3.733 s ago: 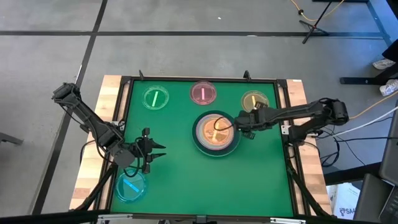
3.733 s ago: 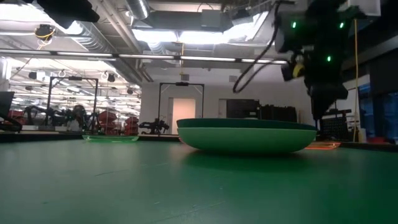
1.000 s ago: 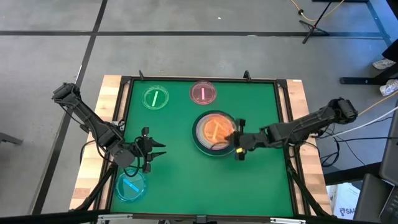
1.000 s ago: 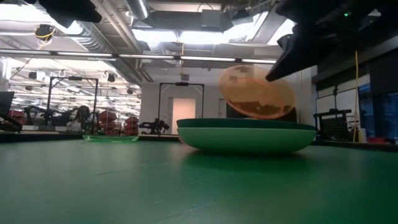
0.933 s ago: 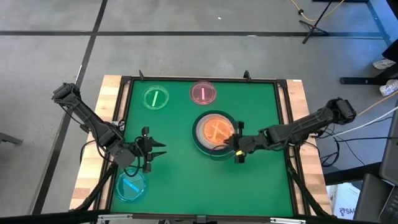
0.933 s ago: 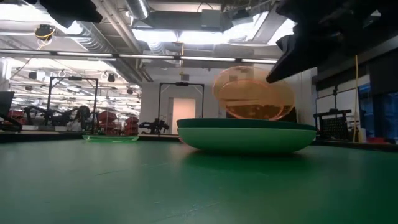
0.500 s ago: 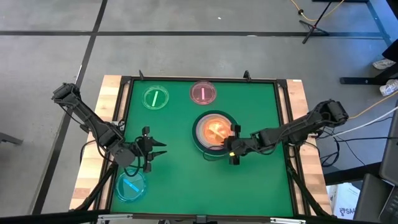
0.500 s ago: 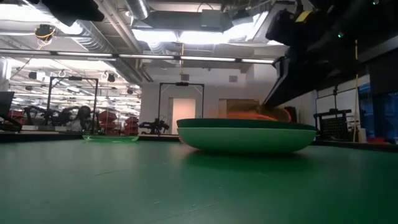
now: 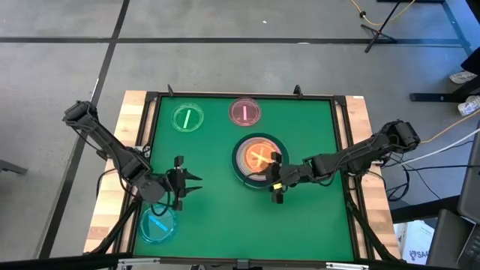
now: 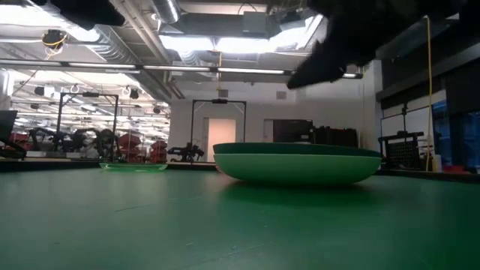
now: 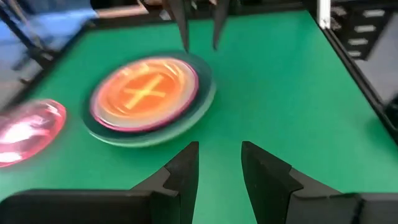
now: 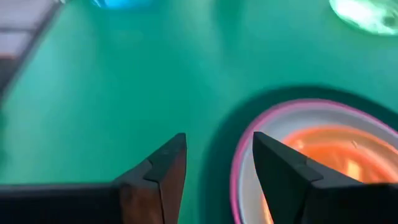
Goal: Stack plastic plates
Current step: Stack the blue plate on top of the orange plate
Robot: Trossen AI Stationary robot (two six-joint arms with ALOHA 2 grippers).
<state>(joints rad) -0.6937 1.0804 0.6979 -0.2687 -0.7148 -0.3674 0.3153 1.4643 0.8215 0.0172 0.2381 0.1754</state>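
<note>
A stack of plates (image 9: 259, 159) stands mid-table: a dark green large plate at the bottom, a pink rim inside it, and a small amber plate (image 9: 259, 157) lying flat on top. It also shows in the low view (image 10: 296, 163), the left wrist view (image 11: 146, 96) and the right wrist view (image 12: 311, 155). My right gripper (image 9: 276, 180) is open and empty above the stack's near right rim (image 12: 219, 140). My left gripper (image 9: 184, 182) is open and empty left of the stack (image 11: 219, 144). A small green plate (image 9: 187, 118), a small pink plate (image 9: 245, 112) and a small blue plate (image 9: 158, 225) lie flat on the mat.
The green mat (image 9: 225, 210) is framed by a dark raised border with wooden table edges (image 9: 112, 202) outside it. Bare mat lies near and to the right of the stack. The blue plate sits at the near left corner, just nearer than my left gripper.
My right gripper has carried the amber plate, tilted, over the stack, lowered it and let go. The plate now lies flat on top of the stack. The gripper has since moved a little toward the table's left.
</note>
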